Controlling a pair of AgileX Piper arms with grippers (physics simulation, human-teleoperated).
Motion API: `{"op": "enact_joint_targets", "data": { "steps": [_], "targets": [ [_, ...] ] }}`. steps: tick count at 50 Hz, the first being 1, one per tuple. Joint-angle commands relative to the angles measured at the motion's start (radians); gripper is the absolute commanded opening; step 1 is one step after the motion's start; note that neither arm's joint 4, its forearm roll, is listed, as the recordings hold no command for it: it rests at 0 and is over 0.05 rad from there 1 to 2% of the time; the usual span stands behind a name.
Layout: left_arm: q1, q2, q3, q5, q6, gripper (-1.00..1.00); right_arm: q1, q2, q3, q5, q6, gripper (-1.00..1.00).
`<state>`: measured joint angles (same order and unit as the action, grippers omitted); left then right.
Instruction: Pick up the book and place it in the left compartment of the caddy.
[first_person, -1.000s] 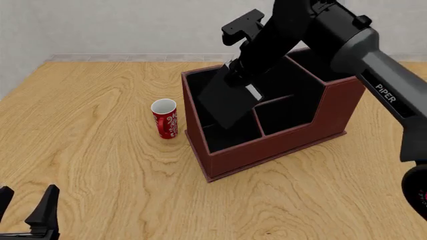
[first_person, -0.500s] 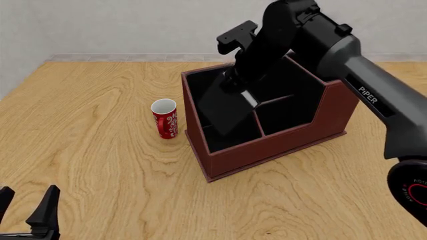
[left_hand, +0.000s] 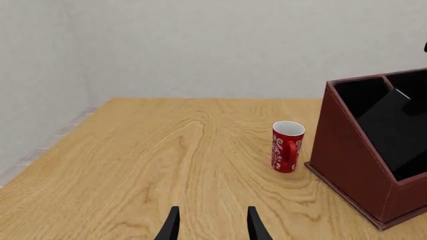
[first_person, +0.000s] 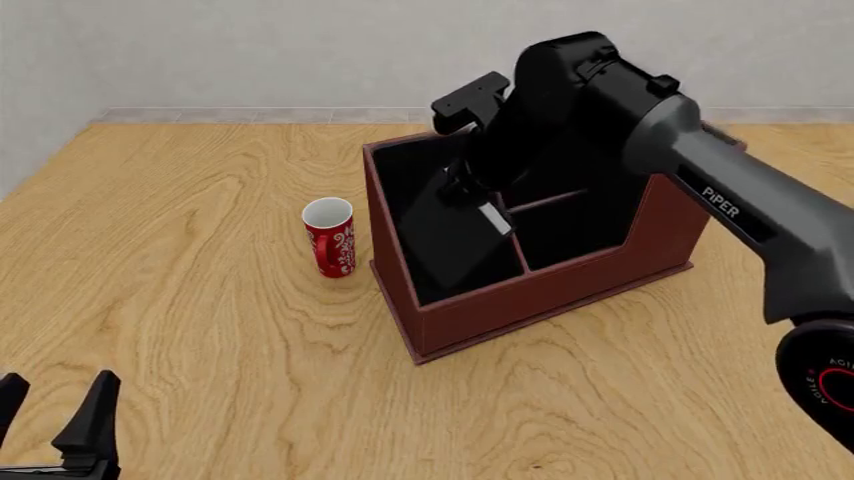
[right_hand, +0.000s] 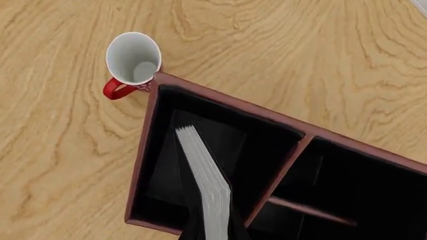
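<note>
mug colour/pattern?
The mug is red with white swirls outside and white inside; the pattern shows best in the front view.

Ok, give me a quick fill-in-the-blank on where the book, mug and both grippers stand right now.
1. The book leans tilted inside the caddy's ____ compartment.
2. The right gripper is shut on the ____.
3. The red mug stands upright on the table, just outside the caddy's ____ wall.
4. The left gripper is ____ and holds nothing.

Missing words: left; book; left; open
</note>
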<state>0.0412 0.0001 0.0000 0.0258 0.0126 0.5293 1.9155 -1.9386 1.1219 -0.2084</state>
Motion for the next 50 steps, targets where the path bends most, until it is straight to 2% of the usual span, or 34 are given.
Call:
{"op": "enact_joint_targets", "data": {
  "steps": [1,23,24,50],
  "targets": [
    [0.002,0.000,0.000,0.000,0.002,1.00,0.008,-0.008,0.028,-0.033,0.040,-1.00],
    [0.002,0.000,0.000,0.004,0.002,1.00,0.000,0.000,0.018,-0.037,0.040,-1.00],
    [0.001,0.000,0.000,0.004,0.003,1.00,0.002,-0.001,0.019,-0.036,0.041,1.00],
    [0.001,0.000,0.000,0.006,0.005,1.00,0.013,-0.010,0.001,-0.019,0.049,1.00]
  ]
}}
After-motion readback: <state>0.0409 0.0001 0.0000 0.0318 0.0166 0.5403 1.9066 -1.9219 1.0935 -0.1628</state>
